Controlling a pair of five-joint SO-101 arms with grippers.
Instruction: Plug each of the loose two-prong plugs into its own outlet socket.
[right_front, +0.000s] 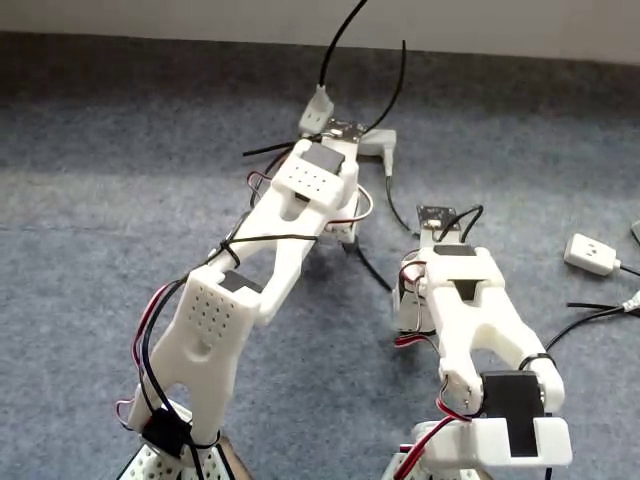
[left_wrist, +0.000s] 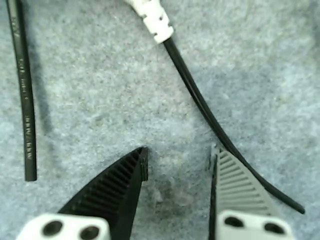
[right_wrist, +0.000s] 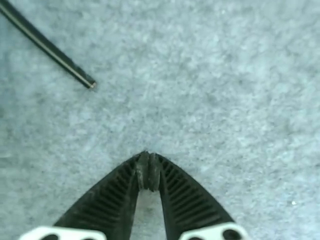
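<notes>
Grey fuzzy worktop, ribbed left pincer spread apart beside glossy black cable, ribbed right pincer tips pressed together

Faint print along black cable, unreadable; no other text.
</notes>
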